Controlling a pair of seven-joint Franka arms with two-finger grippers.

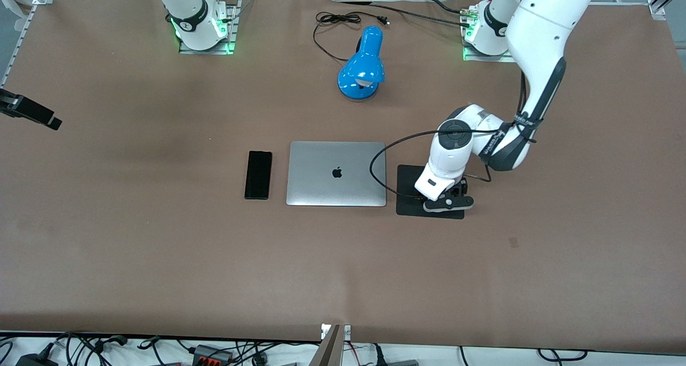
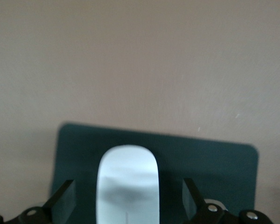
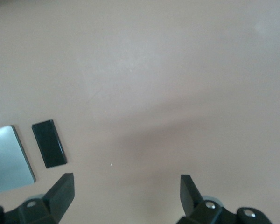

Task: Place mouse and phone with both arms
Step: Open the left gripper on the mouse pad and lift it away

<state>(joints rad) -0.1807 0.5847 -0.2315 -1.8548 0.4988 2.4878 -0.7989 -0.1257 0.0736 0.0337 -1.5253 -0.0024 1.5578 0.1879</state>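
Observation:
The white mouse (image 2: 128,163) lies on the black square pad (image 2: 214,163), between the open fingers of my left gripper (image 2: 127,186), with a gap on each side. In the front view the left gripper (image 1: 449,201) is low over the pad (image 1: 407,194) and hides the mouse. The black phone (image 1: 258,174) lies flat beside the laptop, toward the right arm's end of the table. It also shows in the right wrist view (image 3: 49,143). My right gripper (image 3: 126,184) is open and empty, high over bare table.
A closed silver laptop (image 1: 336,173) lies between the phone and the pad. A blue desk lamp (image 1: 362,66) with a black cord (image 1: 337,20) stands farther from the front camera. My black right gripper juts in at the table's right-arm end.

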